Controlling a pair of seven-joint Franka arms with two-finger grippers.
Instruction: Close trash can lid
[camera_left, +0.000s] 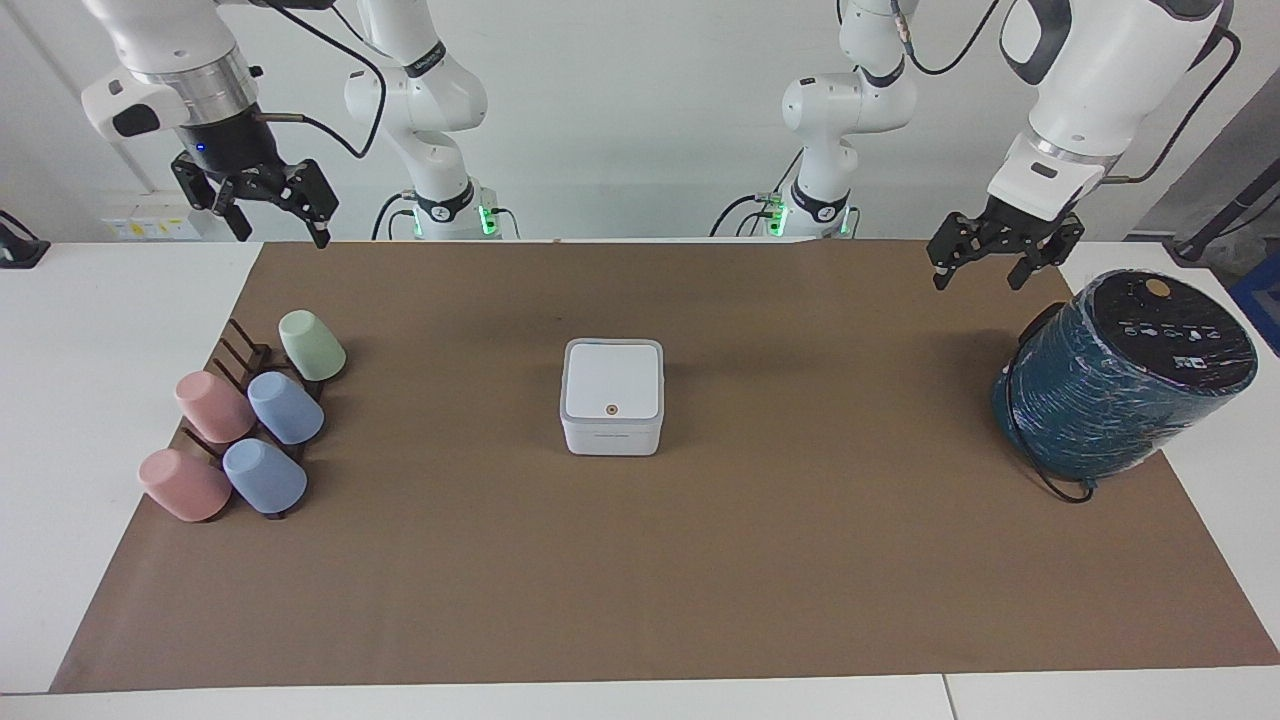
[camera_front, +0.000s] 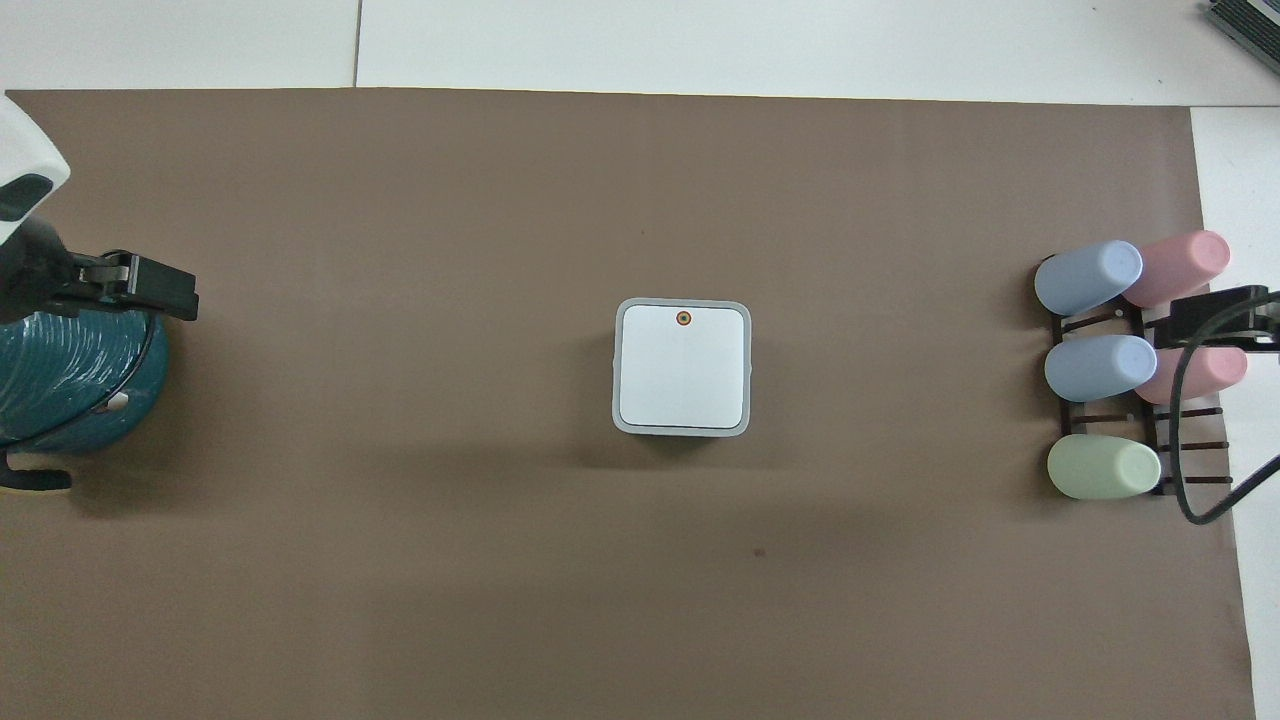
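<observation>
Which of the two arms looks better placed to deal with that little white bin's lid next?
Neither. The lid already lies flat on the trash can. The right gripper hangs raised over the cup rack, and the left gripper by the teal cylinder, both well clear.

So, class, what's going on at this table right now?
Nothing is being handled. The small white cube-shaped plastic trash can sits mid-mat with its square white hinged lid lying flat, shut. The right gripper hangs open above the table edge near the cup rack; the left gripper waits open beside the teal wrapped cylinder.
</observation>
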